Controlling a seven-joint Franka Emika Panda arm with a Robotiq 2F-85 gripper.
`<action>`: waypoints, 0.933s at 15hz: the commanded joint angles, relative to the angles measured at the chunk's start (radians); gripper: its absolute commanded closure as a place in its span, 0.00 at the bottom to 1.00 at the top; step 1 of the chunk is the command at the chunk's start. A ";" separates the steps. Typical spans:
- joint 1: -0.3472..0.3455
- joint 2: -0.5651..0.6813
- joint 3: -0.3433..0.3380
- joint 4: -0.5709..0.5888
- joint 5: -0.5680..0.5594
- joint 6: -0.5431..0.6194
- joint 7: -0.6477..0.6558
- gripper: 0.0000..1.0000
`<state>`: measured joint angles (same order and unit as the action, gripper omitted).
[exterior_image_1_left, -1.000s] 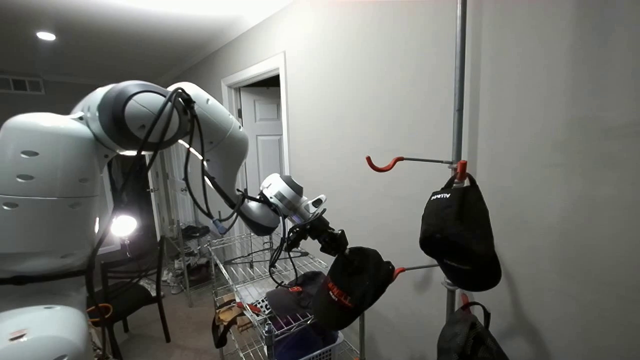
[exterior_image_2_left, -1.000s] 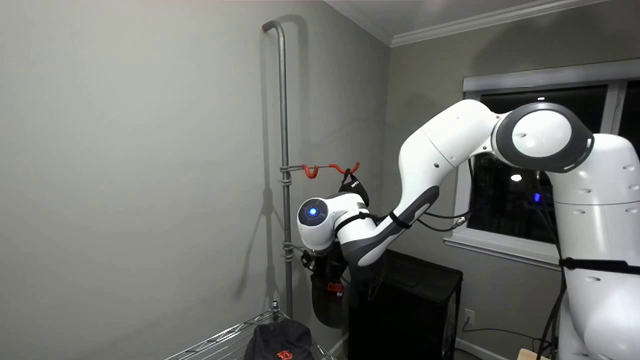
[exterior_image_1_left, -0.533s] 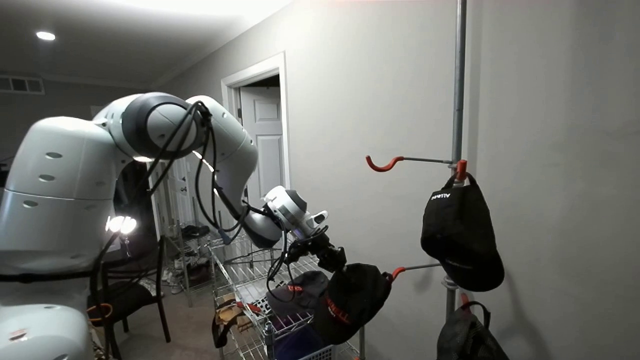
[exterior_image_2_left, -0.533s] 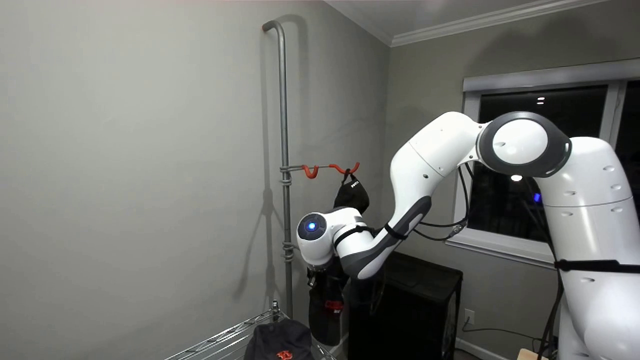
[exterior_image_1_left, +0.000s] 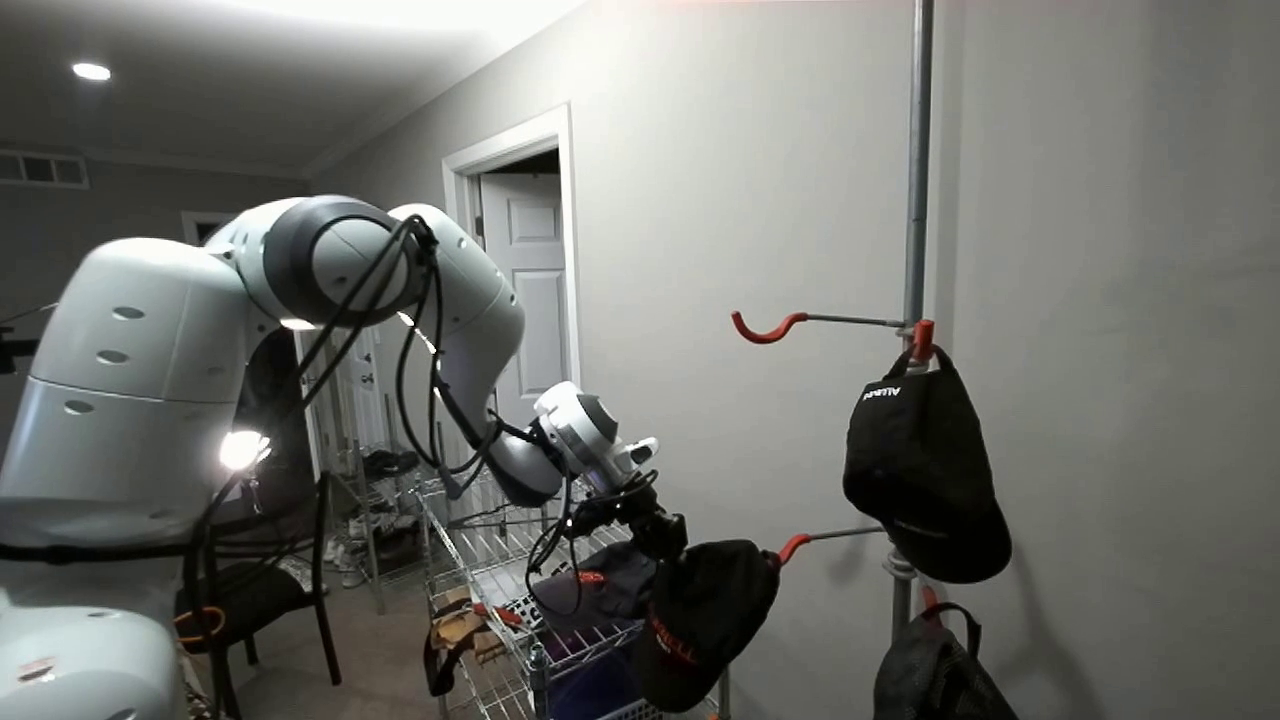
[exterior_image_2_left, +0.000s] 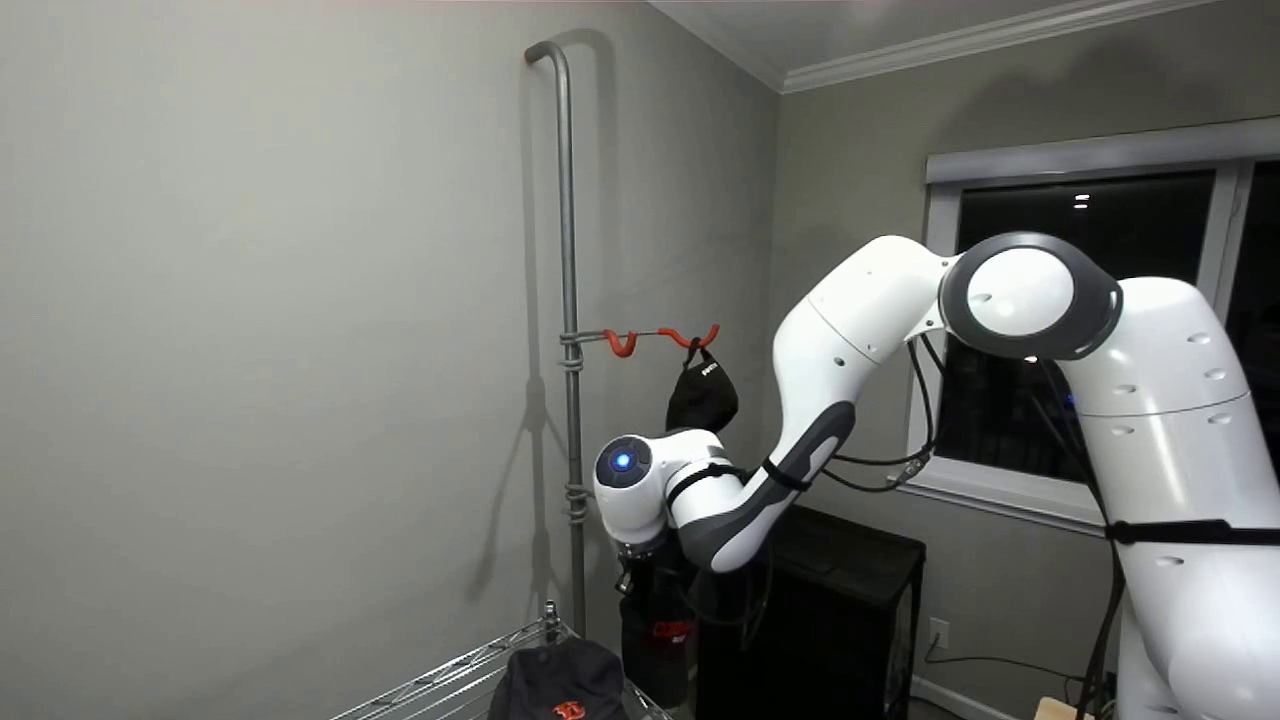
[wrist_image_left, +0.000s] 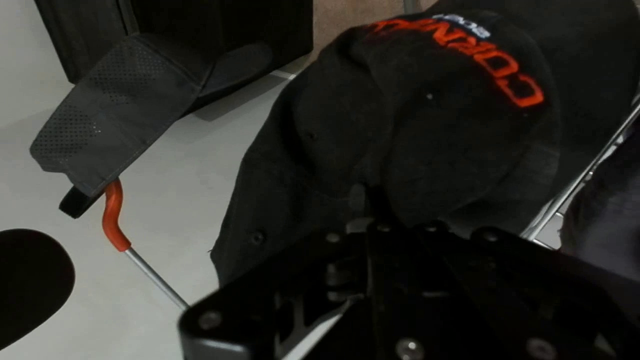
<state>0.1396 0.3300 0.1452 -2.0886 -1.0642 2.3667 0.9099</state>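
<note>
With the end effector (wrist_image_left: 370, 206) clamped on the red-lettered black cap (exterior_image_1_left: 710, 612), whose rear edge meets the red hook (exterior_image_1_left: 793, 548), withdrawal may deflect the hook or break the grip if the fabric snags.

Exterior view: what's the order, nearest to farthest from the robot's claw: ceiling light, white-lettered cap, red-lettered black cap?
1. Red-lettered black cap: pinched in the gripper.
2. White-lettered cap: picture right, hanging from a red hook.
3. Ceiling light: upper left, far back.
</note>
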 joint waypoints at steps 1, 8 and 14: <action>0.001 0.027 -0.016 -0.029 0.075 0.034 -0.066 0.99; 0.009 0.070 -0.040 -0.050 0.157 0.047 -0.109 0.99; 0.019 0.071 -0.054 -0.047 0.172 0.046 -0.110 0.99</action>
<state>0.1480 0.4134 0.1093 -2.1208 -0.9327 2.3945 0.8470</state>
